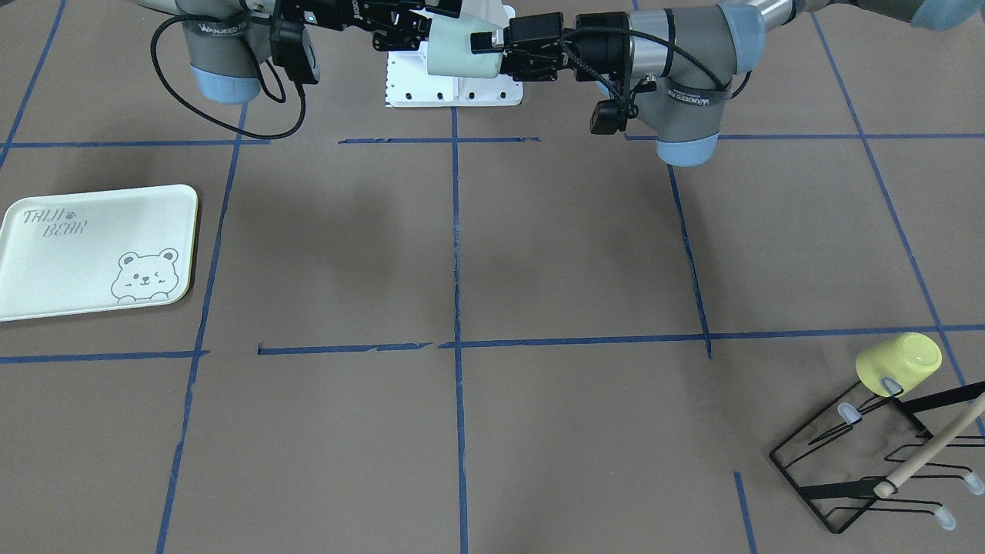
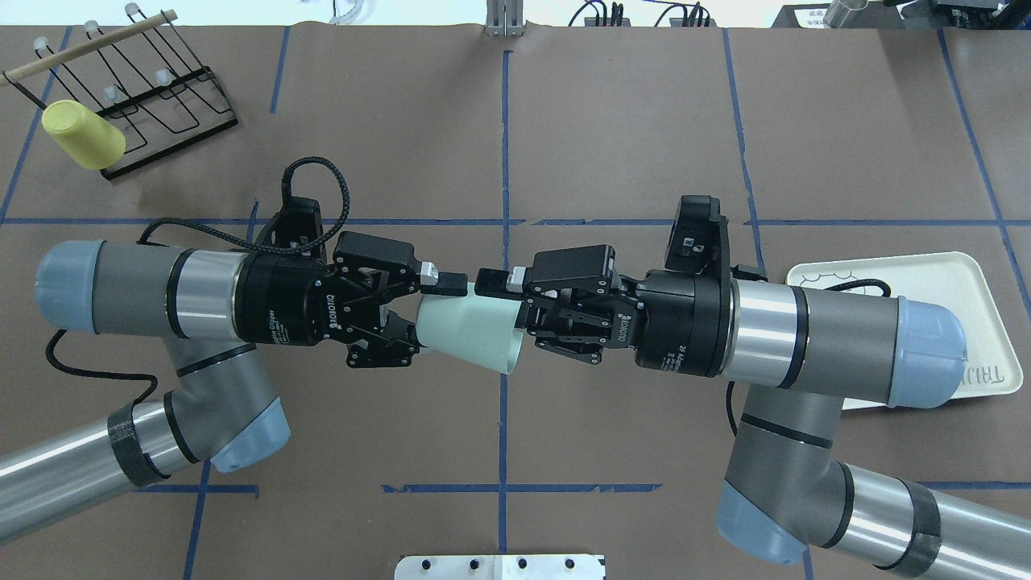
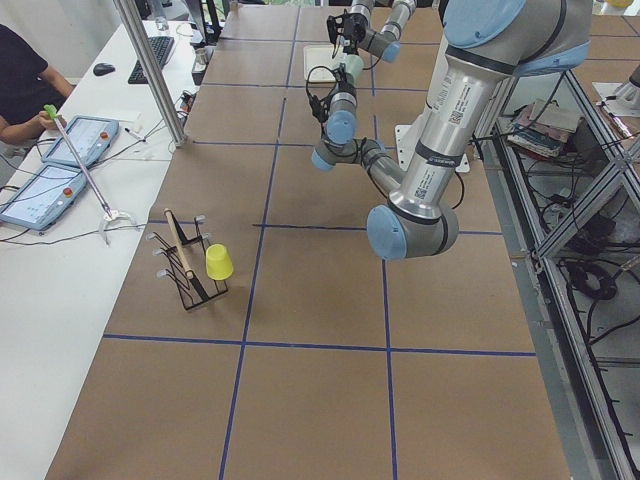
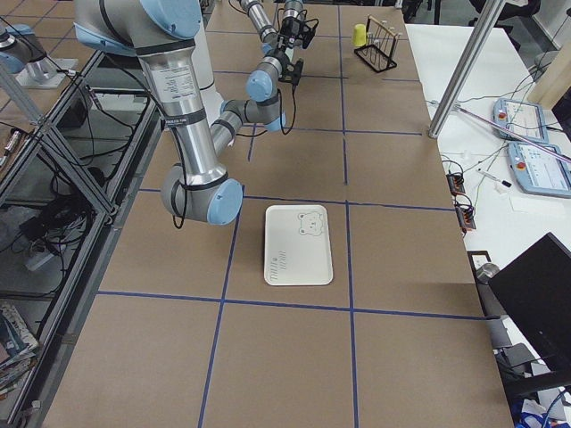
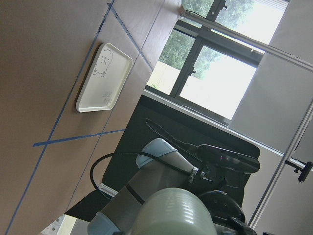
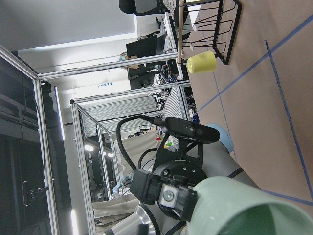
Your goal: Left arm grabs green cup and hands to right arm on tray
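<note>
- Left gripper (image 2: 427,316): jaws are spreading around the narrow base of the green cup (image 2: 471,330) and pinching it, at the centre of the overhead view.
- Right gripper (image 2: 509,314): jaws are standing apart at the cup's wide rim, with one finger (image 2: 487,282) lying along its upper edge. Whether they are pressing on the cup cannot be told.
- Green cup: lying on its side in the air between the two grippers, with its base pointing toward the left one and its mouth toward the right one.
- Tray (image 1: 77,269): sitting on the desk (image 1: 539,254) at the left edge of the front view, well apart from the cup.
</note>
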You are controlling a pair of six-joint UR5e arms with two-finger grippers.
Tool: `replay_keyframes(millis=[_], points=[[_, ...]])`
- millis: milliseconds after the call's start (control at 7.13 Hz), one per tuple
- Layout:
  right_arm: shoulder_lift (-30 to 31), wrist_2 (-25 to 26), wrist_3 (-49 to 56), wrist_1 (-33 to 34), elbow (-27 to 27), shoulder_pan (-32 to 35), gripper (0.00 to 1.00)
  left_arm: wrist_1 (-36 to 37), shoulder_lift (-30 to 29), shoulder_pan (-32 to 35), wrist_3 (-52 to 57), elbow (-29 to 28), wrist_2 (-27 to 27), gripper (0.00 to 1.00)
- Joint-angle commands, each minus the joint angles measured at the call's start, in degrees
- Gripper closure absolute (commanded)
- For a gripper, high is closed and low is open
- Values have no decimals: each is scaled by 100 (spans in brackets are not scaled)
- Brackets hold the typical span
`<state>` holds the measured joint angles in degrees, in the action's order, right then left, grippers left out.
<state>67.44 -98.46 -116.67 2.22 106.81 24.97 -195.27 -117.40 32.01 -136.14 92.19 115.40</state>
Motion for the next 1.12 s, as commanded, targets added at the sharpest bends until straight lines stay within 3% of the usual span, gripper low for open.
replay_keyframes(millis=[0,140,280,701,841,982], points=[[15,2,4,6,-2,-18,83,-2,16,7,9,36,0,46],[15,11,30,6,-2,-18,97,15,16,7,9,62,-9,17],[41,20,22,6,-2,-18,100,16,16,7,0,63,-87,0],[68,20,-22,6,7,-10,100,24,24,24,9,80,-141,0],[259,107,-49,-2,163,25,100,42,51,33,9,63,-141,0],[992,595,-40,-133,652,17,100,77,199,42,35,37,-184,0]])
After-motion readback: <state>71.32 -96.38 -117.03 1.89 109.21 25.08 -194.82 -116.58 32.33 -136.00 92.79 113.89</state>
